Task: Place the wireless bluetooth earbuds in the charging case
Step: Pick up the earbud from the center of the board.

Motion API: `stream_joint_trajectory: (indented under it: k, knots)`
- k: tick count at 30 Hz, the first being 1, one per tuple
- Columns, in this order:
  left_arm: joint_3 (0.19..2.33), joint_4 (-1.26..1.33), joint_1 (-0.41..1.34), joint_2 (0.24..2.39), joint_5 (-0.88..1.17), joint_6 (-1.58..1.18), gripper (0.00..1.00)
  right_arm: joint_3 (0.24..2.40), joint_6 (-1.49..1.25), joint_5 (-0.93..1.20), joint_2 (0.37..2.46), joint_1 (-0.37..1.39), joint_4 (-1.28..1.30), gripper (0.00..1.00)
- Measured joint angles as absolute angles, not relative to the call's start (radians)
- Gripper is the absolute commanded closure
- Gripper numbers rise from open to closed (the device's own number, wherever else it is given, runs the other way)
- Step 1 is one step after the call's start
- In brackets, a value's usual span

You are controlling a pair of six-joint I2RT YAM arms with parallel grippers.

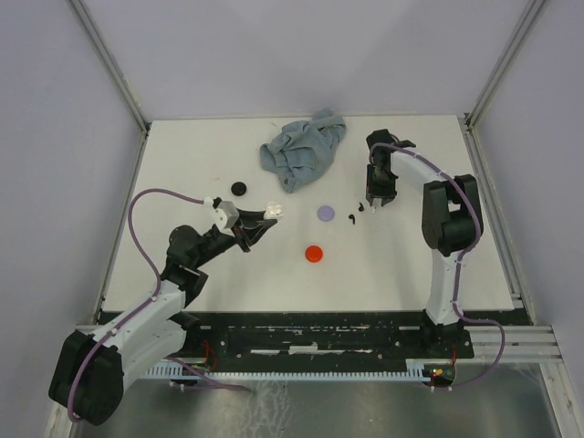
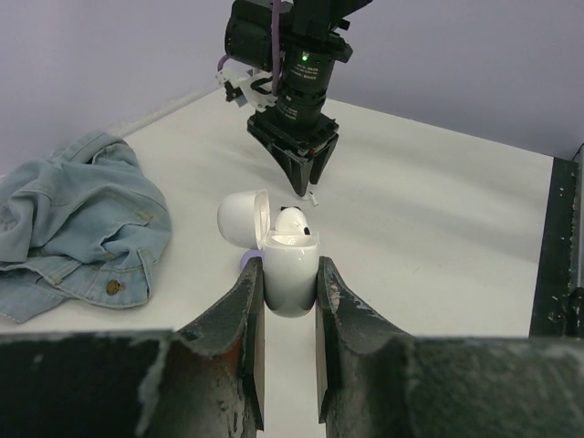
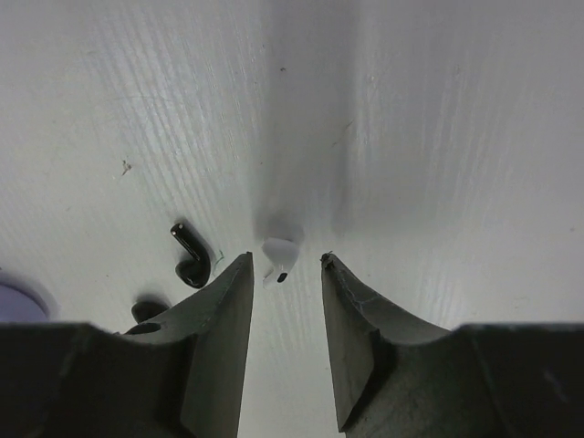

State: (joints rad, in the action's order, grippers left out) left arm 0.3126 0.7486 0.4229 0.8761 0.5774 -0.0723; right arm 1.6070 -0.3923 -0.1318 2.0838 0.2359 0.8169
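Roughly half done, by my read. Left end effector (image 2: 288, 266) was clamped on the white charging case (image 2: 290, 285), lid flipped open, with one white earbud (image 2: 294, 219) already seated inside. Right end effector (image 3: 286, 258) was spread open, straddling the second white earbud (image 3: 274, 248) lying on the worktop (image 3: 438, 137); not pinched yet. Two black earbuds (image 3: 192, 255) lay loose at its 9 o'clock, near a lilac disc (image 3: 16, 301). Remaining: grip that bud, carry it to the case at the disc's 9 o'clock in the top view, seat it.
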Motion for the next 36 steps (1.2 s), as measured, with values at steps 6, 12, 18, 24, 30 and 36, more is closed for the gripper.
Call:
stream_joint_trajectory:
  k: [6, 12, 18, 24, 30, 36]
  knots:
    - [0.313, 0.748, 0.423, 0.878, 0.577, -0.071, 0.97, 1.647, -0.400, -0.128, 2.144, 0.233, 0.838, 0.59]
    - [0.313, 0.747, 0.423, 0.878, 0.577, -0.059, 0.97, 1.668, -0.401, -0.117, 2.164, 0.233, 0.865, 0.62]
    - [0.313, 0.741, 0.423, 0.878, 0.577, -0.058, 0.97, 1.679, -0.400, -0.105, 2.173, 0.234, 0.881, 0.70]
    - [0.313, 0.742, 0.423, 0.879, 0.577, -0.058, 0.97, 1.679, -0.397, -0.106, 2.172, 0.234, 0.884, 0.77]
    - [0.313, 0.763, 0.423, 0.897, 0.578, -0.059, 0.97, 1.616, -0.393, -0.106, 2.127, 0.234, 0.869, 0.79]
    - [0.313, 0.802, 0.423, 0.928, 0.587, -0.060, 0.97, 1.499, -0.383, -0.108, 1.965, 0.249, 0.844, 0.79]
